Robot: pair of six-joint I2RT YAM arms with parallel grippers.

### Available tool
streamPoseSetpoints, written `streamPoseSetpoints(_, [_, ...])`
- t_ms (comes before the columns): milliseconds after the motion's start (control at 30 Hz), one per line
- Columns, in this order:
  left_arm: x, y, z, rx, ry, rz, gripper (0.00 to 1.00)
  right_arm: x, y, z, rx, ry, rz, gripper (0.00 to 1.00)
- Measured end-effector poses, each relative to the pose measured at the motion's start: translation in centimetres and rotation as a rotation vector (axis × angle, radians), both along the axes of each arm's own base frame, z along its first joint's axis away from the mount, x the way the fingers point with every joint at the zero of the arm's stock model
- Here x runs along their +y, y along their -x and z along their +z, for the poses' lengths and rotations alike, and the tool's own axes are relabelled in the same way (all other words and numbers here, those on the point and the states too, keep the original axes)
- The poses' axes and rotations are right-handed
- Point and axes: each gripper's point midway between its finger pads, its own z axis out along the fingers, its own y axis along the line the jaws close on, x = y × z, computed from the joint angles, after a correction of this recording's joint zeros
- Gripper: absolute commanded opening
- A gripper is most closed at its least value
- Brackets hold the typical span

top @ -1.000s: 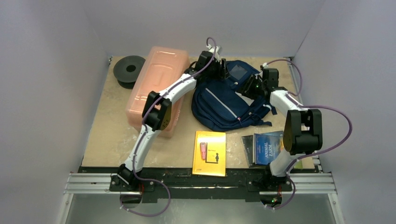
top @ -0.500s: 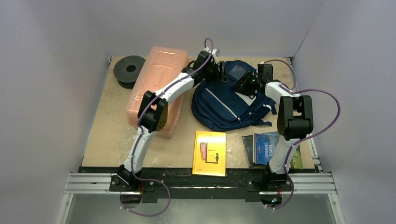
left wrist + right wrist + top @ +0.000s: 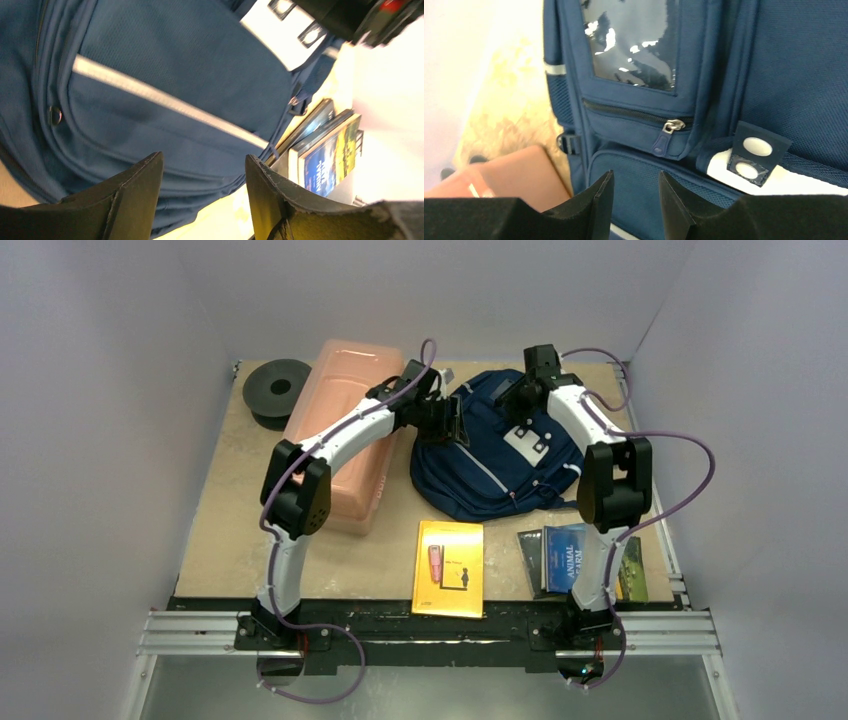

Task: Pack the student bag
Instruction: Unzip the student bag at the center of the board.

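One book stack [image 3: 565, 558] part-hidden, student bag [image 3: 480, 475] overlapped

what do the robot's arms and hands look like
Both the left arm and right arm have white links, black joint housings and a purple cable looping alongside. The left hand and right hand each have two dark wedge-shaped fingers.

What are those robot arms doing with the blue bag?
They are meant to pack the student bag, but nothing has gone in yet. Both arms reach over the bag at the back of the table. The left arm's fingers hang above its grey-striped front, and the right arm's fingers above a zipped pocket. Both pairs are apart and hold nothing. The yellow book and the blue books lie on the table, waiting.
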Motion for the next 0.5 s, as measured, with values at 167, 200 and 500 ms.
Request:
streamPoseSetpoints(167, [0.6,1.1,-1.5,0.063,-0.045,0.0,0.59,-0.2,-0.4,-1.9,0.07,0.061,-0.088,0.42])
streamPoseSetpoints(200, [0.6,1.0,-1.6,0.066,-0.047,-0.001,0.59,-0.3,-0.4,-2.3,0.082,0.07,-0.101,0.42])
streamPoseSetpoints(500, [-0.2,0.2,-5.6,0.12,-0.077,-0.011,0.59,-0.5,-0.7,-4.9,0.151,0.101,-0.176,0.38])
